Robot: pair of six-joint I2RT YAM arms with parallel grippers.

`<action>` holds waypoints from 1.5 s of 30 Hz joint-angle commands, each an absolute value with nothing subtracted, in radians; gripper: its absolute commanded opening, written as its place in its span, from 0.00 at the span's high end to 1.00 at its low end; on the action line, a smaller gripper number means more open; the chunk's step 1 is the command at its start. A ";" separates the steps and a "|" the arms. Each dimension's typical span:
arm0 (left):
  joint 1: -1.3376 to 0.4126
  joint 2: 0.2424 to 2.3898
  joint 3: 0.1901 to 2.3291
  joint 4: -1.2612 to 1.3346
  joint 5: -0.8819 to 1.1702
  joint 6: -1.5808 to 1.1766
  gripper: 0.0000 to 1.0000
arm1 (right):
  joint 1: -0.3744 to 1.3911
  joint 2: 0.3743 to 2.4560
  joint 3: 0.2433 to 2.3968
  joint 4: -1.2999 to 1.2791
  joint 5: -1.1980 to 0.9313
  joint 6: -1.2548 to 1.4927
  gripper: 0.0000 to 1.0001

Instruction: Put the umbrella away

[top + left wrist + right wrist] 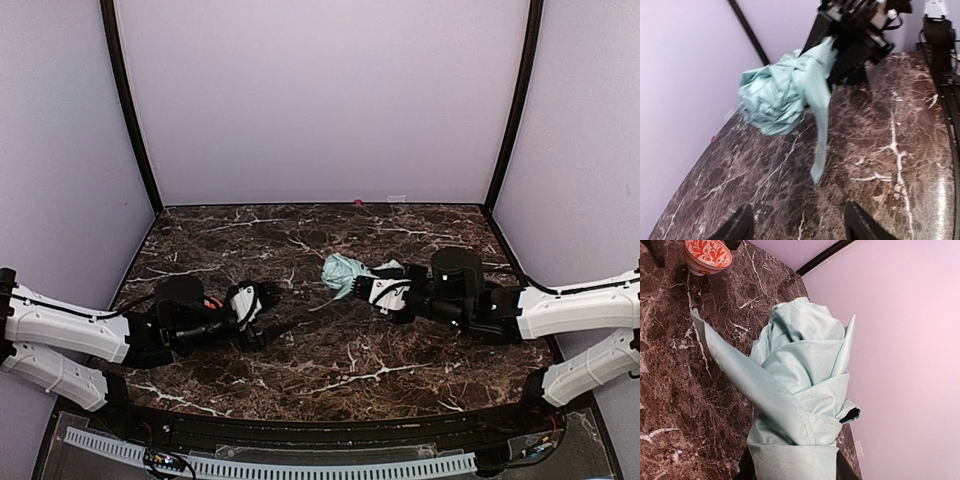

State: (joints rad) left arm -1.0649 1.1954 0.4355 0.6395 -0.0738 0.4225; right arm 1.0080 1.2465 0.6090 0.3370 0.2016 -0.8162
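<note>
From my station I see the folded umbrella of crumpled pale mint-green fabric (346, 270) just right of the middle of the dark brown, white-veined marble counter (400, 372), its bunched end pointing towards the counter's left side. My right tool (380, 290) is clenched on it. In the right wrist view the cloth fills the gap between the two dark fingers (744, 470), which press on the bundle from both sides. In the left wrist view the bundle appears to be held above the counter rather than lying on it. A narrow mint-green fabric strap (821, 145) hangs from it towards the counter, and I cannot tell whether its tip touches the stone. One fold gapes a little and shows a black inner side. My left tool (262, 298) is over the counter's left half, near the umbrella but not touching it, and pointing at it. Its two black fingertips (738, 227) stand spread apart with only bare counter between them, so it is released and grips nothing. A small white bowl with a red-orange pattern (707, 255) stands on the counter's left half beside the left arm, which partly covers it in the overhead view. A tiny pink object (357, 203) lies at the counter's far edge, against the pale lilac back wall (320, 100).
</note>
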 commanded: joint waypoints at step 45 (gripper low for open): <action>-0.782 1.514 0.751 1.094 1.021 -0.568 0.84 | 1.024 1.193 0.971 0.232 0.146 -1.205 1.00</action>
